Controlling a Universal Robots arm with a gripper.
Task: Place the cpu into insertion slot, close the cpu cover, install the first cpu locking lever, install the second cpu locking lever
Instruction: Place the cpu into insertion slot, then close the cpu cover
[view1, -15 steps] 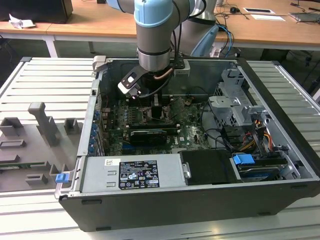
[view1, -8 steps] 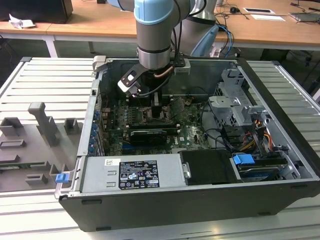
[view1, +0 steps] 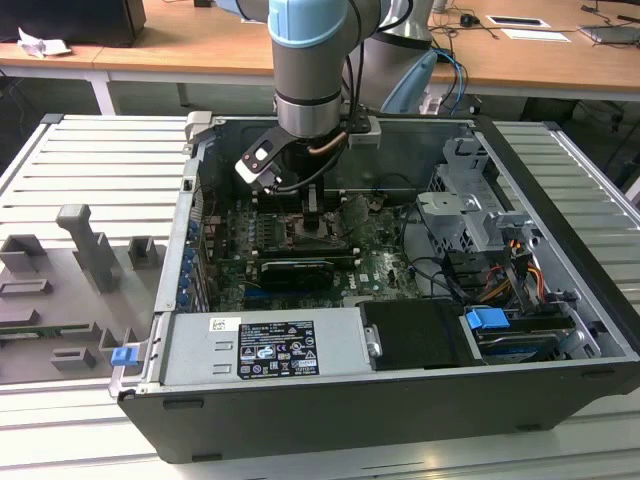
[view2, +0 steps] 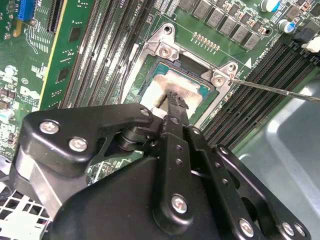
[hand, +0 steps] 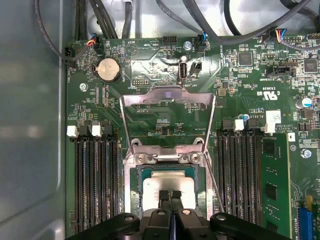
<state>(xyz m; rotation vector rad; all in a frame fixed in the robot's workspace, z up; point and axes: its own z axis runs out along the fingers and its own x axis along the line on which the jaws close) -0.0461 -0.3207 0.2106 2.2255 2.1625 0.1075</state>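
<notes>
The cpu (hand: 155, 182), a flat square chip with a pale silver top, lies flat in the insertion slot (hand: 134, 190); in the second wrist view the cpu (view2: 167, 85) sits inside the slot's metal rim (view2: 162, 47). My gripper (hand: 170, 195) is shut, its two black fingertips together right over the chip's top with nothing between them, as the second wrist view (view2: 176, 100) also shows. The cpu cover (hand: 167, 96), a thin silvery frame with a window, stands flipped open away from the slot. A thin wire locking lever (hand: 216, 187) runs beside the slot, raised (view2: 280, 91).
Black memory slots (hand: 97, 180) flank the slot on both sides, with a green expansion card (hand: 275, 190) beyond. In the exterior view the arm reaches into an open computer case (view1: 560, 300) with a power supply (view1: 270, 345), drive cage (view1: 470, 210) and cables. Grey fixtures (view1: 90, 250) stand at the exterior view's left.
</notes>
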